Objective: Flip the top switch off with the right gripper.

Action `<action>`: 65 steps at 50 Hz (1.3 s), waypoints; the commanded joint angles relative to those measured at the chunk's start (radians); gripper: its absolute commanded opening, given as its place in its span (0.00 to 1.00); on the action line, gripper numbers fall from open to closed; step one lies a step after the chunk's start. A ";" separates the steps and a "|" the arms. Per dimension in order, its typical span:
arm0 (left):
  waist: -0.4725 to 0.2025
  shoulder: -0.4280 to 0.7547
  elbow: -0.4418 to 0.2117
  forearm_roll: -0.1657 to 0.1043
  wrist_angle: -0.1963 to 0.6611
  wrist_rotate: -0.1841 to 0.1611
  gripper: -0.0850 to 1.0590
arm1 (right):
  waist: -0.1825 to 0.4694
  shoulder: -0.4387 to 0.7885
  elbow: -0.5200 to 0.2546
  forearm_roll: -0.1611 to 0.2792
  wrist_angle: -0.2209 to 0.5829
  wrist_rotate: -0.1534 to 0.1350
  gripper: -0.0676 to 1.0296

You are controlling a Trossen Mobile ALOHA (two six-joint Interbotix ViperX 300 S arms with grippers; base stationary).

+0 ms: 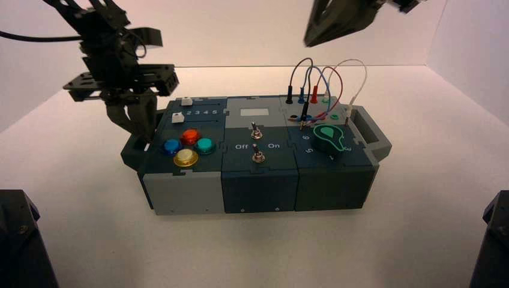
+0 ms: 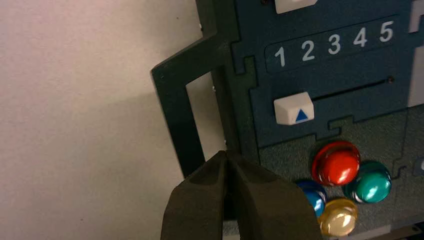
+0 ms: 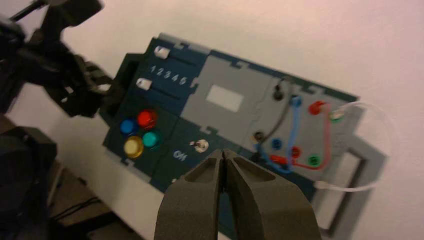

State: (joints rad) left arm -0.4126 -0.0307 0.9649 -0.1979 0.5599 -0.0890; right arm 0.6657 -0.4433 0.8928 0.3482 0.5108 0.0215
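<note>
Nearest the right wrist camera, my right gripper [image 3: 223, 152] is hanging above the box [image 1: 258, 186], its two fingers clenched together on nothing. In the high view it is being cut off by the top edge.

Just past its fingertips in the wrist view, the top switch [image 3: 201, 145] is standing in the box's middle section, its small metal stick leaning to the side reading "Off". It is the farther of two switches; the nearer one [image 1: 258, 157] is mostly hiding behind my fingers in that view.

To the right, four wires [image 3: 292, 132] are looping over the panel: black, blue, red and white. One knob [image 1: 328, 138], dark with green markings, is sitting at the front right; the right gripper is covering it in the wrist view.

On the left, four push buttons [image 2: 336, 164] are clustering: red, blue, green and yellow. Beyond them, two white sliders [image 2: 294, 108] are flanking "1 2 3 4 5"; the one closer to the buttons is sitting at the 1 end, showing a blue triangle. The left wrist view is cropping the other.

My left gripper [image 2: 220, 155] is idling by the box's left handle [image 2: 175, 120], fingers closed and empty.
</note>
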 commanded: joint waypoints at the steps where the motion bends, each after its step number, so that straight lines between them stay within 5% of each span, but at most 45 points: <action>1: 0.005 0.026 -0.020 0.005 -0.008 0.005 0.05 | 0.051 0.044 -0.043 0.037 -0.008 0.009 0.04; 14: 0.005 0.080 -0.034 0.006 -0.011 0.008 0.05 | 0.132 0.161 -0.092 0.097 -0.002 0.048 0.04; 33: 0.005 0.138 -0.066 0.009 -0.015 0.012 0.05 | 0.140 0.284 -0.160 0.219 0.012 0.072 0.04; 43: 0.005 0.138 -0.067 0.008 -0.015 0.012 0.05 | 0.138 0.354 -0.202 0.224 0.025 0.112 0.04; 65: 0.005 0.138 -0.064 0.011 -0.017 0.015 0.05 | 0.140 0.457 -0.247 0.244 0.025 0.144 0.04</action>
State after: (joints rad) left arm -0.4004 0.0598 0.8943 -0.1963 0.5630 -0.0890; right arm 0.8007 0.0215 0.6719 0.5860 0.5384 0.1534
